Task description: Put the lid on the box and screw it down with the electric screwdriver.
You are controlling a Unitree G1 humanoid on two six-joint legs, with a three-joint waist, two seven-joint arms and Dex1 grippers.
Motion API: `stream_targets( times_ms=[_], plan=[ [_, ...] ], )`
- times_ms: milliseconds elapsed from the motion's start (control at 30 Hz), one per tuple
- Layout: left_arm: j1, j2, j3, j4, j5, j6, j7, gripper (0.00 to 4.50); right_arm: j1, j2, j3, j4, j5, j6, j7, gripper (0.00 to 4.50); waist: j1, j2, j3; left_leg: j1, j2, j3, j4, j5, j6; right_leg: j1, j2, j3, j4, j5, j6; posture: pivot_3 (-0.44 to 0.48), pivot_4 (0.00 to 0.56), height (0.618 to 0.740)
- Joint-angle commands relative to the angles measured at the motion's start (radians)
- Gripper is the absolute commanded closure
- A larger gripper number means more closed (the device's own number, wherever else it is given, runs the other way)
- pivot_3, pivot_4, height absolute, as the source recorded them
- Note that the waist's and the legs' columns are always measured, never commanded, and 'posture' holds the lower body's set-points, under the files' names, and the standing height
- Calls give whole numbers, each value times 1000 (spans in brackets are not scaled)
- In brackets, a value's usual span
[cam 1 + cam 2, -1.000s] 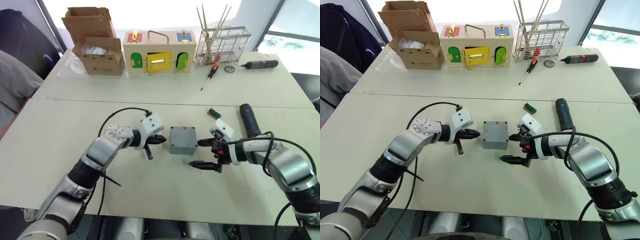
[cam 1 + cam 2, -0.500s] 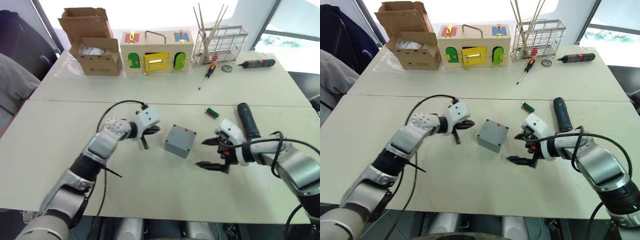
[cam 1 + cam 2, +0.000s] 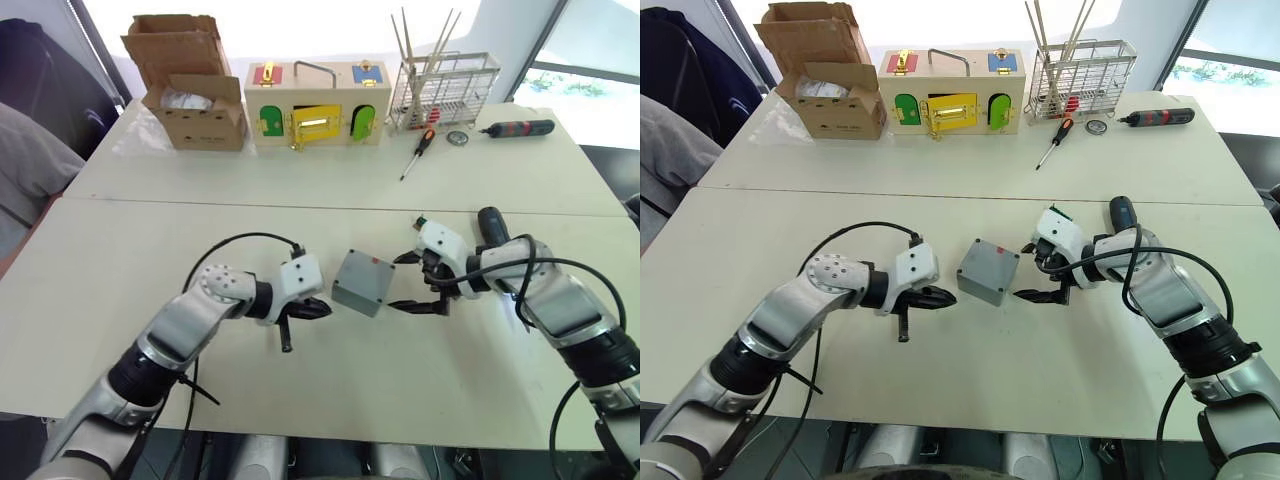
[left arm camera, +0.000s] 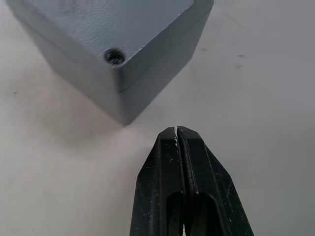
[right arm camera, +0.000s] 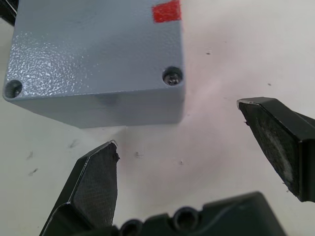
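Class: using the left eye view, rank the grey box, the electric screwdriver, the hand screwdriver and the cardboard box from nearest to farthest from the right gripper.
1. Grey box, just left of the right gripper.
2. Electric screwdriver, right, behind the arm.
3. Hand screwdriver, far table.
4. Cardboard box, far left corner.

Bright daylight floods in from behind my table, washing the far background out to white. Shadows beneath my arms are soft and short. My wrist views look crisp up close, perhaps slightly soft toward their far edges.
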Motion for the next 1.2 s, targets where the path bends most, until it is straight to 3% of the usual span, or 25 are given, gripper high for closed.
stream_targets(
  times_ms=[33, 200, 667, 1200],
  plan=[
    [-37, -55, -2, 52, 24, -31, 58, 4500, -14, 10, -14, -36, 9, -6, 36, 22, 0, 0, 0, 0, 0, 0, 0, 0, 0, 0, 0, 0, 0, 0, 0, 0, 150, 740],
    [-75, -113, 16, 161, 66, -83, 133, 4500, 33, -6, -33, -121, 33, 52, 62, 22, 2, 0, 0, 0, 0, 0, 1, 0, 0, 0, 0, 0, 0, 0, 0, 0, 150, 740],
    [-77, -99, 25, 190, 80, -127, 131, 4500, 152, -28, -85, -344, 86, 255, 23, 22, 0, 0, 0, 0, 0, 0, 1, 0, 0, 0, 0, 0, 1, 0, 0, 0, 150, 740],
    [-74, -113, 19, 201, 92, -142, 129, 4500, 153, -51, -70, -359, 85, 292, 15, 22, 1, 0, 0, 0, 0, 0, 1, 0, 0, 0, 0, 0, 1, 0, 0, 0, 150, 740]
  ],
)
